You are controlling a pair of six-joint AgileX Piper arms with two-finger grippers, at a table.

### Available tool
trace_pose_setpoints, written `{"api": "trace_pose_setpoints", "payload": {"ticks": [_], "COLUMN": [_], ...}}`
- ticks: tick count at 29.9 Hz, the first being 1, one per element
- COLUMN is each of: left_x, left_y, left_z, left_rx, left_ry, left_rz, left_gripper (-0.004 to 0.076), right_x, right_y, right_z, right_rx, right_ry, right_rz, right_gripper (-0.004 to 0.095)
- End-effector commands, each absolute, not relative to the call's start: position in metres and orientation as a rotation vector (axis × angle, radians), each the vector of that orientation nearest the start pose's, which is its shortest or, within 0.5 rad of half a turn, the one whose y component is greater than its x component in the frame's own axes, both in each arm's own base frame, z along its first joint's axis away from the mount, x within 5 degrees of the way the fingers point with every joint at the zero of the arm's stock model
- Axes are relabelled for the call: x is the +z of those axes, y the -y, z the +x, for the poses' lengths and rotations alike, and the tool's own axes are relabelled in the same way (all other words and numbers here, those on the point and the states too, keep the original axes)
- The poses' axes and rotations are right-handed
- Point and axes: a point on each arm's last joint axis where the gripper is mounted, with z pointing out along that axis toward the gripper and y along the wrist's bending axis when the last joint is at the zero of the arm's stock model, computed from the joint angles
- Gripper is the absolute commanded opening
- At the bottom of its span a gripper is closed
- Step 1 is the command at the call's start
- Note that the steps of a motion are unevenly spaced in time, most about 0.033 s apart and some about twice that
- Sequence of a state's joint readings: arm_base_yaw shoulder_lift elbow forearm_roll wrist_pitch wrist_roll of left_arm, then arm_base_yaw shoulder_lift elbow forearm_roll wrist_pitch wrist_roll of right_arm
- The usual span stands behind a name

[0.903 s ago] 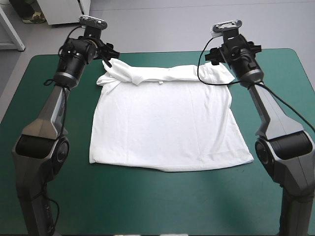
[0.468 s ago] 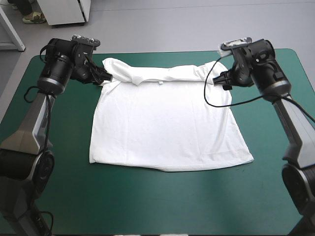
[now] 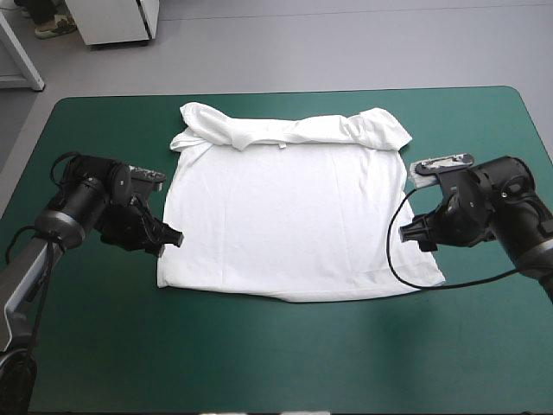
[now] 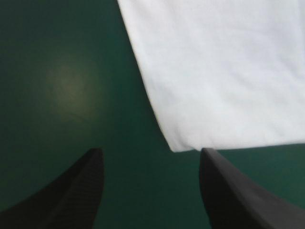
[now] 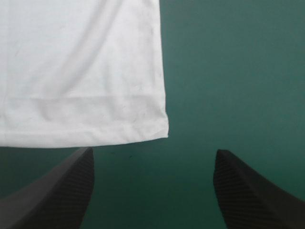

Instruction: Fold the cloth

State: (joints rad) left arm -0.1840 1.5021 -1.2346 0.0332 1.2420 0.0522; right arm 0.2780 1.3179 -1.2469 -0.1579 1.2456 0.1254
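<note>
The near stretch of the teal-green cover lies bare; beyond it the white T-shirt is spread flat at the table's middle, its hem toward the near edge; the left gripper sits low just beside the shirt's near left corner, its black fingers spread wide and holding nothing, the corner just ahead of the gap between them; the right gripper sits likewise at the near right corner, fingers spread apart and empty, the corner ahead of them and toward the right finger; at the far end the sleeves and collar lie folded inward in a rumpled band.
</note>
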Motion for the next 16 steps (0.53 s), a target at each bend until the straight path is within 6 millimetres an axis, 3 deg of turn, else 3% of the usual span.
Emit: {"api": "trace_pose_setpoints", "payload": {"ticks": [1, 8, 16], "left_x": [0.293, 0.265, 0.218], "left_y": [0.043, 0.044, 0.05], "left_z": [0.276, 0.292, 0.281], "left_rx": [-0.036, -0.144, -0.233], "left_ry": [-2.965, -3.017, -3.022], "left_rz": [0.29, 0.181, 0.055], "left_gripper": [0.0427, 0.0427, 0.0426], "right_x": [0.349, 0.334, 0.32], "right_y": [-0.053, -0.052, -0.051], "right_z": [0.235, 0.232, 0.23], "right_rx": [-0.097, -0.109, -0.113], "right_ry": [-2.731, -2.786, -2.816], "right_rz": [-0.237, -0.199, -0.126], "right_gripper": [0.0656, 0.0656, 0.0656]}}
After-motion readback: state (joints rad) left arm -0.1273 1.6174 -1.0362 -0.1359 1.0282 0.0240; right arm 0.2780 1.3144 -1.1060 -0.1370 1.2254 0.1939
